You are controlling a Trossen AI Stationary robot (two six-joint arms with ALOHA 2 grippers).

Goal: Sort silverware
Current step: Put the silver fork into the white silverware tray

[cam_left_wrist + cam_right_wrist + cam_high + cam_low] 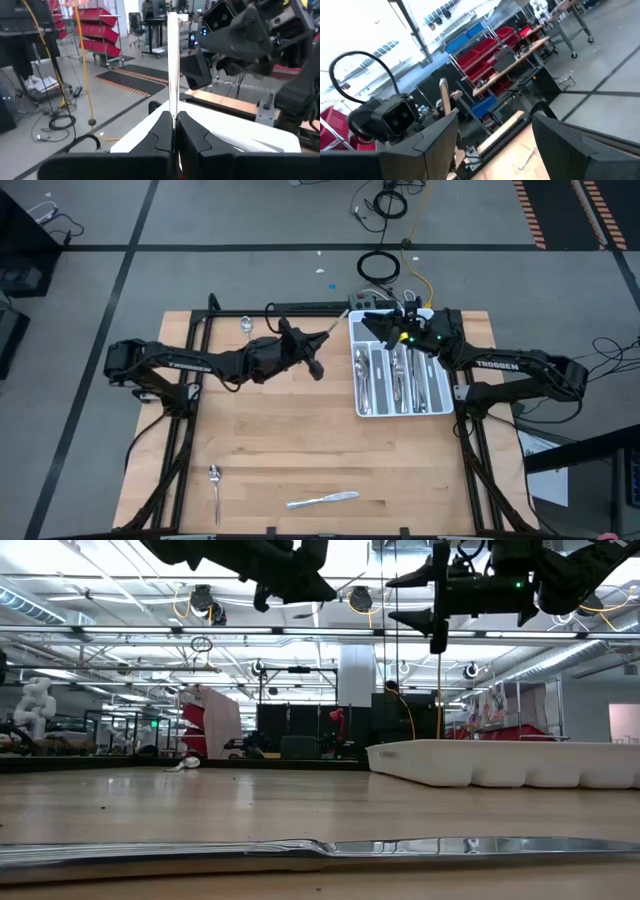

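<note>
Left tool [173, 131] pinching slim, perhaps knife-like silverware [173, 65]

A robotics lab or workshop: grey taped floor [250, 220] with loose cables [385, 205], red storage bins [97, 35] on racks, and other workbenches [60, 745] under ceiling lights.

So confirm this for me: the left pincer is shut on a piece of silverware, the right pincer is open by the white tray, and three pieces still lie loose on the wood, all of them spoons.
Not all spoons. The high view shows two spoons and one knife loose on the wood. The rest stands: the left pincer is shut on a piece of silverware, and the right pincer is open by the white tray.
</note>
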